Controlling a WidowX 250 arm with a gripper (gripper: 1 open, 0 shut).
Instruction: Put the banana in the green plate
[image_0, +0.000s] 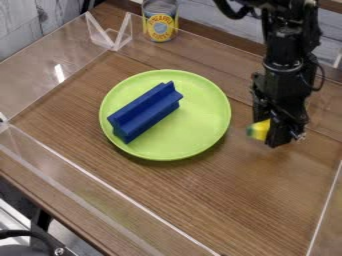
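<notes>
The banana (257, 129) shows as a small yellow piece between the black fingers, just right of the green plate (201, 115). My gripper (277, 130) points straight down and is shut on the banana, which its fingers mostly hide. Whether the banana still touches the wooden table cannot be told. The plate lies at the centre of the table, and its right rim is close to the gripper.
A blue ridged block (144, 108) lies diagonally on the plate. A yellow-labelled can (160, 24) and a clear plastic stand (110, 35) are at the back. Clear acrylic walls (40, 150) border the wooden table.
</notes>
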